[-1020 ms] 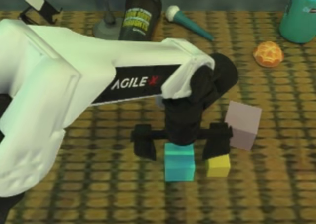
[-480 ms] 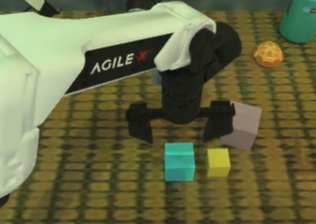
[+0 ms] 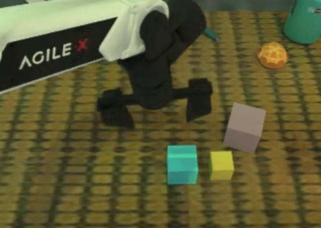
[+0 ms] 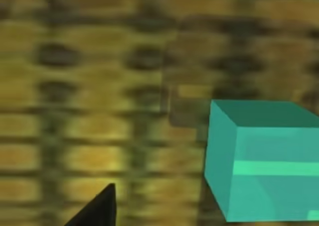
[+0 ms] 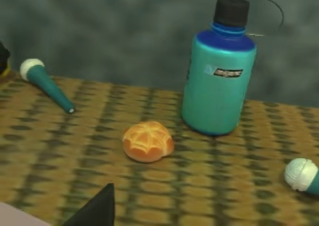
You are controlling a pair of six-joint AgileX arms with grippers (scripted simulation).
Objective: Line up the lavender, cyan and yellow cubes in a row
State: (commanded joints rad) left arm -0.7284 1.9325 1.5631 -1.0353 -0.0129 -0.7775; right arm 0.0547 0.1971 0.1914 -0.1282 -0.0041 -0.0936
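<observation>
On the woven mat, the cyan cube [image 3: 182, 163] and the small yellow cube [image 3: 221, 164] sit side by side near the front, a narrow gap between them. The larger lavender cube [image 3: 245, 127] stands behind and right of the yellow one, turned at an angle. My left gripper [image 3: 156, 113] hovers open behind and left of the cyan cube, holding nothing. Its wrist view shows the cyan cube [image 4: 264, 161] and one dark fingertip [image 4: 97, 211]. My right arm is out of the top view. Its wrist view shows one fingertip [image 5: 97, 211] and a corner of the lavender cube [image 5: 12, 217].
A teal bottle [image 3: 303, 14] stands at the back right, also seen as the bottle [image 5: 218, 76] in the right wrist view. An orange bread roll [image 3: 272, 54] lies in front of it. A teal-and-white cone-shaped object [image 5: 47, 84] lies at the back.
My left gripper has risen off the cyan cube and drawn back toward the left rear, staying open. The three cubes have not moved.
</observation>
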